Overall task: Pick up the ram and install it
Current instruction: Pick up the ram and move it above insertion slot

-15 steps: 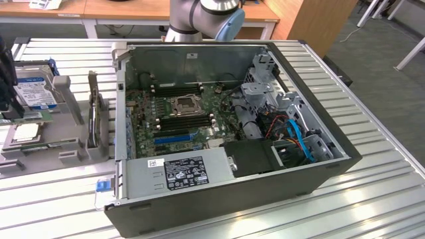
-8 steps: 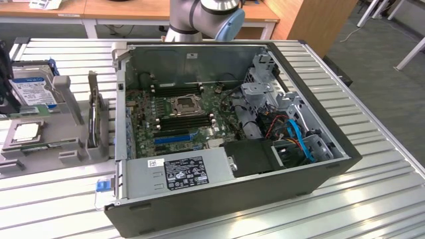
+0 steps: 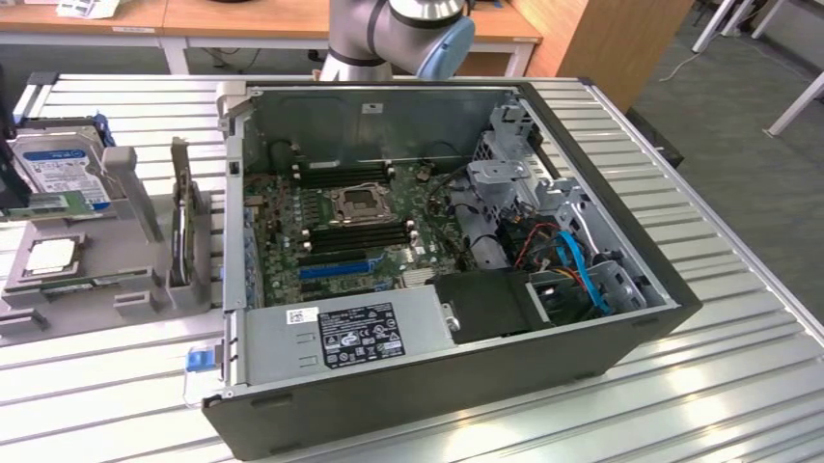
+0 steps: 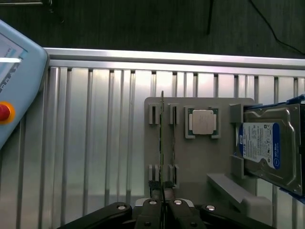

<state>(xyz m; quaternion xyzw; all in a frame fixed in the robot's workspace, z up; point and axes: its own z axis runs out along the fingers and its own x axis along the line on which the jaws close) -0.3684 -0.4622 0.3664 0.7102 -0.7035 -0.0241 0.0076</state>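
In the exterior view, the arm [image 3: 399, 29] is rising at the far side of an open computer case [image 3: 425, 405], which is lying on a ribbed metal table [image 3: 734, 386]. The motherboard [image 3: 289, 241] is facing up inside, its long black memory slots [image 3: 354, 234] sitting just beside the processor socket. At the exterior view's left, a grey holder [image 3: 129, 294] is carrying a hard drive [image 3: 58, 169] and a square silver processor chip [image 3: 49, 256].

In the wrist view, the gripper [image 4: 162, 204] is hanging above that same holder [image 4: 195, 162] with its fingers pressing together on the ram [image 4: 162, 143]. The ram is showing edge-on, as a thin line running straight out from between the fingertips. It is lying between the holder's two pairs of slot brackets rather than in either pair. A second stick [image 4: 173, 143] is standing in the pair nearer the processor chip [image 4: 203, 121], and the hard drive [image 4: 267, 148] is sitting beyond that (its blue label is facing the camera).
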